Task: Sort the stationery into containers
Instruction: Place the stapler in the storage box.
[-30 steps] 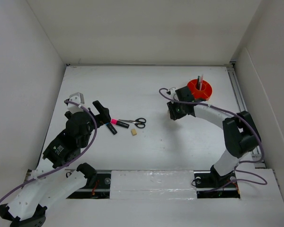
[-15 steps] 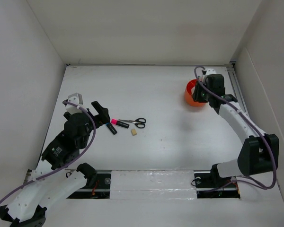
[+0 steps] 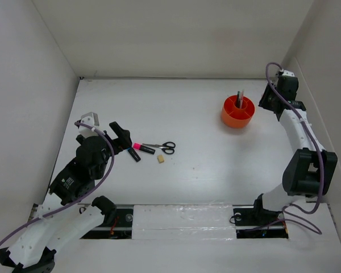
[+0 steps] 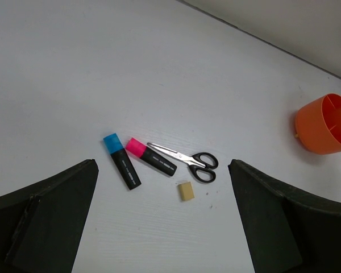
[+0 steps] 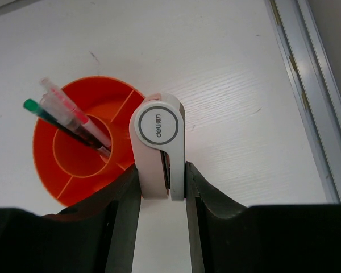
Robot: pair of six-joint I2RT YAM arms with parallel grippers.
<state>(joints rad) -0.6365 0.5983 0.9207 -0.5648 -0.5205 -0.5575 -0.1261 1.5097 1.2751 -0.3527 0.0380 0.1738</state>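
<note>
Pot (image 5: 45, 170): pens (image 5: 74, 120) in ctr tube; R hand (image 5: 162, 173) holds stapler (image 5: 157, 133).

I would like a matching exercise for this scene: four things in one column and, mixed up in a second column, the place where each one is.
1 pens
2 stapler
3 eraser
4 blue-capped marker

a between the fingers of the right gripper
b in the central tube of the orange pot
c on the table near the handles of the scissors
d alongside the pink-capped marker

Pairs: 1-b, 2-a, 3-c, 4-d
</note>
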